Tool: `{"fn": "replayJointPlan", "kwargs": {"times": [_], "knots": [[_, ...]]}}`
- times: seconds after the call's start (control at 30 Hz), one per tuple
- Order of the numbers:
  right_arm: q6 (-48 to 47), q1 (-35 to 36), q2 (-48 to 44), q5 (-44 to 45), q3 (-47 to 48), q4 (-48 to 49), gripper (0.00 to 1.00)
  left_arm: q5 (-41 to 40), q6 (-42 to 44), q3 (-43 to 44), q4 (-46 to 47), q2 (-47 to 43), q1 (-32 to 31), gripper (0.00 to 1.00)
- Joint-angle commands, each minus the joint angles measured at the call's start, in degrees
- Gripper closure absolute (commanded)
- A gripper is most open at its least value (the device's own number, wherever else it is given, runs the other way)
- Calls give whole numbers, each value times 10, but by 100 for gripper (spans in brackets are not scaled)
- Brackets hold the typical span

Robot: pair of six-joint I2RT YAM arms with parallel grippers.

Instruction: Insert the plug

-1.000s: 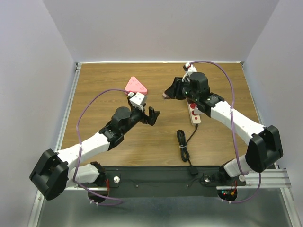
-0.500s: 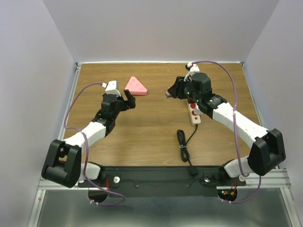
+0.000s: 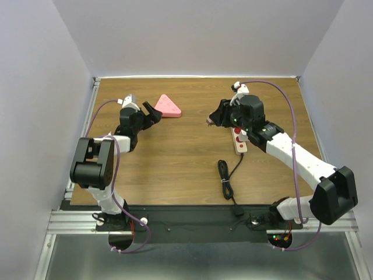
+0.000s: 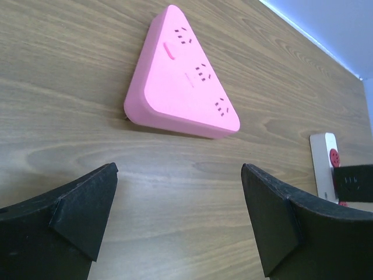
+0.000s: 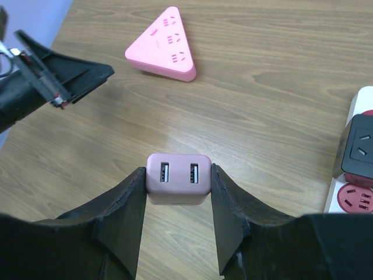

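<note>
The right arm's jaws clamp the mauve plug point(image 5: 178, 178) above the wooden counter point(image 3: 175, 169), well short of the pink triangular socket block point(image 5: 163, 44), near which the left arm's jaws gape empty; unbraced, that block may slide if the plug's hidden prongs meet its slots off-line.

The table point(image 3: 175, 160) is warm brown with a streaky wood grain. The triangular socket block point(image 4: 180, 79) is bright pink, its slots dark. The charger plug point(image 5: 178, 178) is a duller, dusty pink with two pale ports. The power strip point(image 3: 239, 142) is white with red sockets, and it carries a black adapter point(image 5: 356, 149). The cord point(image 3: 226, 178) is black. Both the left gripper point(image 4: 179, 172) and the right gripper point(image 5: 178, 181) are black. The right arm point(image 3: 303, 158) is white and black, trailed by a purple cable point(image 3: 290, 116).
</note>
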Motion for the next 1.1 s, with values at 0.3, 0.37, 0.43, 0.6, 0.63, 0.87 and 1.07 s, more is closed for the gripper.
{"fn": "replayJointPlan", "kwargs": {"times": [0.3, 0.37, 0.43, 0.6, 0.63, 0.87, 1.07], "knots": [[-13, 0, -53, -12, -2, 28, 100, 73, -82, 110, 79, 134, 30, 5], [-14, 1, -55, -11, -2, 28, 100, 73, -85, 117, 72, 144, 30, 6], [-15, 1, -56, -9, -2, 28, 100, 72, -87, 114, 70, 147, 30, 6], [-15, 1, -55, -11, -2, 28, 99, 72, -84, 114, 70, 157, 30, 6], [-15, 0, -55, -13, -2, 28, 100, 74, -84, 118, 71, 160, 30, 6], [-14, 0, -61, -12, -10, 28, 100, 79, -78, 157, 56, 191, 30, 6], [-13, 0, -65, -12, -14, 27, 99, 83, -81, 169, 57, 205, 30, 12]]}}
